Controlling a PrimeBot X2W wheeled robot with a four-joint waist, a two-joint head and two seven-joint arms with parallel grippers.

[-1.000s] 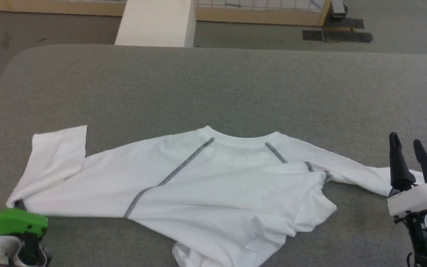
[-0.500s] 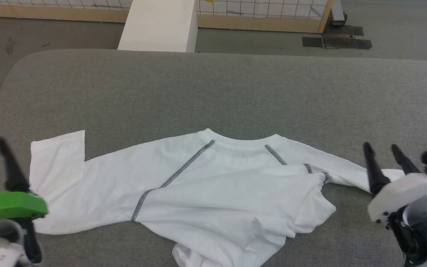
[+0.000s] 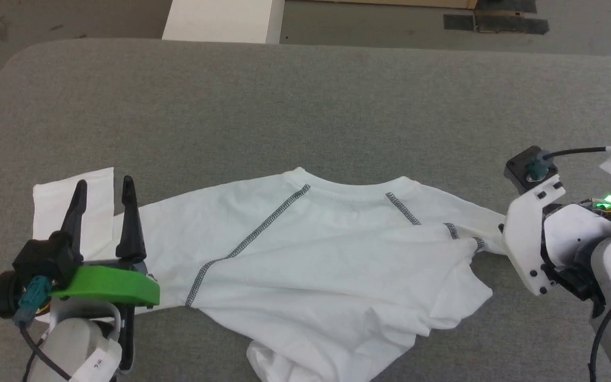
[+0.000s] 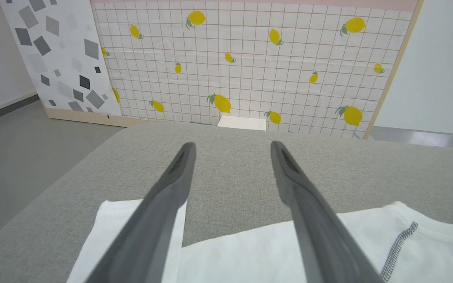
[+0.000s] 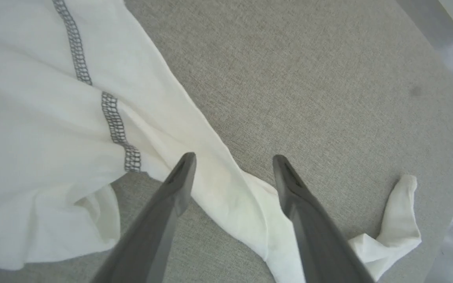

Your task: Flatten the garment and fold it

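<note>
Grey table [image 3: 305, 106], garment [image 3: 311, 254] beneath left tool [image 3: 103, 181]

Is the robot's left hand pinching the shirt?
No, the left gripper is open, jaws wide apart over the shirt with no cloth clamped.

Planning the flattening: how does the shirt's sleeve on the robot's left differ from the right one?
The left-side sleeve lies broad and flat; the right-side sleeve is bunched into a narrow strip. The left-side sleeve's end lies flat and square; the right-side sleeve's end is crumpled. Both rest on the grey table, under the open left gripper and right gripper.
</note>
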